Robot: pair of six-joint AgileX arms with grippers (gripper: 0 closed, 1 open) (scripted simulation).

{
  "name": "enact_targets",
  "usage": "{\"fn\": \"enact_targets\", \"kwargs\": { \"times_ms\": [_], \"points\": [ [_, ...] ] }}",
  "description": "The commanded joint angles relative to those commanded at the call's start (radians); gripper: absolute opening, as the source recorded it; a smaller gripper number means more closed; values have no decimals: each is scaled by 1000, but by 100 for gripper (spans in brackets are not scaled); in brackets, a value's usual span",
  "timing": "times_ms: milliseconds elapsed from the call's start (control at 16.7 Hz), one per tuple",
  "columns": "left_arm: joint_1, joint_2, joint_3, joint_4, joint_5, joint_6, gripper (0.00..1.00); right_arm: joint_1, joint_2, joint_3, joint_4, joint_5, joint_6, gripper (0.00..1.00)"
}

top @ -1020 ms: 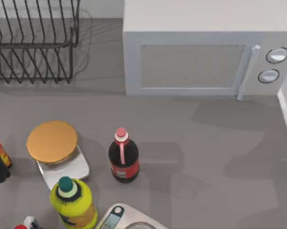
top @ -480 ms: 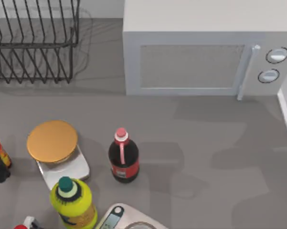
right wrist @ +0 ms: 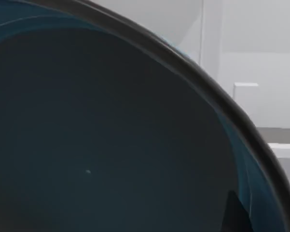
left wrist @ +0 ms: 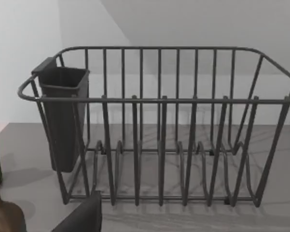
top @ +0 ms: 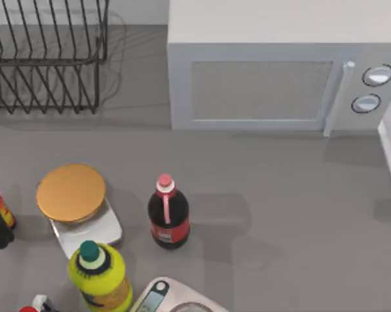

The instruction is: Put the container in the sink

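Shadows on counter point(top: 293, 195) smaller; container point(right wrist: 96, 145) (teal inside) close before right wrist.

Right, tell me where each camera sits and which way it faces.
Top view: above the counter, looking down at the microwave, dish rack, gold-lidded tub, cola bottle and yellow bottle; no arm in it.
Left wrist view: on the left arm, low, facing the dish rack side-on; a dark corner at the edge may be its gripper.
Right wrist view: on the right arm, right up against the teal bowl, white surfaces behind.
Shared: the dish rack, in the top and left wrist views.
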Motion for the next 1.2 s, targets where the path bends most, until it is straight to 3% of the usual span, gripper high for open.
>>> {"fn": "enact_targets", "kwargs": {
  "times_ms": [480,1200],
  "points": [
    [0,0,0,0,0,0,100,-67,89,-12,93,17,-10,0],
    [0,0,0,0,0,0,100,-67,89,-12,93,17,-10,90]
  ]
}}
